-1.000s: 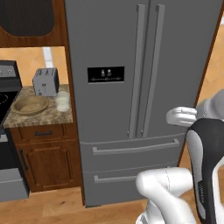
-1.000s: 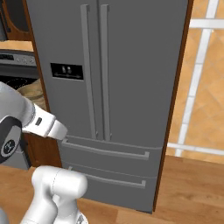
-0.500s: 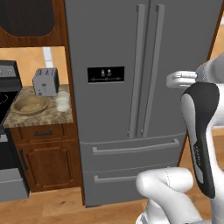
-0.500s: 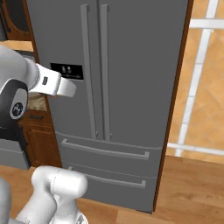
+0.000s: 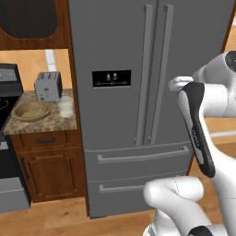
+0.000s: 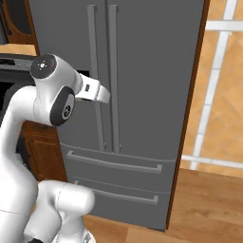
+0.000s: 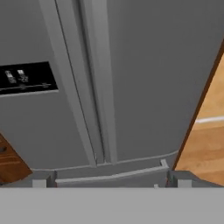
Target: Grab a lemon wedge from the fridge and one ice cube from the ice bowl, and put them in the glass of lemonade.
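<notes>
The fridge (image 5: 138,92) stands straight ahead with both doors and both drawers shut, so the lemon wedge is hidden. My gripper (image 7: 110,181) is open, its tips spread wide with nothing between them. It faces the right door's long handle (image 7: 103,87) from a short way off. The hand (image 5: 177,83) hovers at mid-door height, in front of the handles. On the stone counter to the left sit the tan ice bowl (image 5: 32,110) and the glass of lemonade (image 5: 66,107). An ice cube is too small to make out in the bowl.
A toaster (image 5: 48,86) stands behind the bowl. A stove (image 5: 7,99) adjoins the counter on the left, with a wooden cabinet (image 5: 30,18) above. The black dispenser panel (image 7: 26,78) is on the left door. Wood floor (image 6: 209,209) lies to the fridge's right.
The arm has lifted the hand from just above the drawers up to mid-door height, then eased it slightly towards the handles. The jaws stayed open and the base has not moved.
</notes>
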You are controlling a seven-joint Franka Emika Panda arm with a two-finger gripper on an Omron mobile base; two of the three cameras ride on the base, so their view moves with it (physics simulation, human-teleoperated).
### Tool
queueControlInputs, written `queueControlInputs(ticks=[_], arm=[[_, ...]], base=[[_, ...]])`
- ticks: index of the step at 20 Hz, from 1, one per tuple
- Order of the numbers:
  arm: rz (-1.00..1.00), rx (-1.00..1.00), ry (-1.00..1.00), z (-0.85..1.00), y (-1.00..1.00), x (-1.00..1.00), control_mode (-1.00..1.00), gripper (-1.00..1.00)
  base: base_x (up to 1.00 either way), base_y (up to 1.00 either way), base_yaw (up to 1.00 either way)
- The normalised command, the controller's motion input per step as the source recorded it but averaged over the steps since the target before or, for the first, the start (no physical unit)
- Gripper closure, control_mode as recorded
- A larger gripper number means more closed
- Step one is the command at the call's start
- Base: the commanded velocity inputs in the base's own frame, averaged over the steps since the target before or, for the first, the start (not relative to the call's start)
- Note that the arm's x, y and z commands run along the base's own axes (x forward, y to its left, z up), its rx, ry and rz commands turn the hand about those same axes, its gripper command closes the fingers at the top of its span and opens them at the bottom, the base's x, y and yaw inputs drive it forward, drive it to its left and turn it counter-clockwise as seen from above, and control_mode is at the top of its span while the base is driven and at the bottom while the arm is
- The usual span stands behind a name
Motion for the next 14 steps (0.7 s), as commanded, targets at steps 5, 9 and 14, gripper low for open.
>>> queueControlInputs(ticks=[5,9,14], arm=[[-0.02,0.0,0.0,-0.1,-0.01,1.0,-1.0,-1.0],[-0.11,0.0,0.1,-0.01,0.0,1.0,-1.0,-1.0],[-0.07,0.0,0.11,-0.21,0.0,0.79,-1.0,-1.0]], base=[[0.0,0.0,0.0],[0.0,0.0,0.0],[0.0,0.0,0.0]])
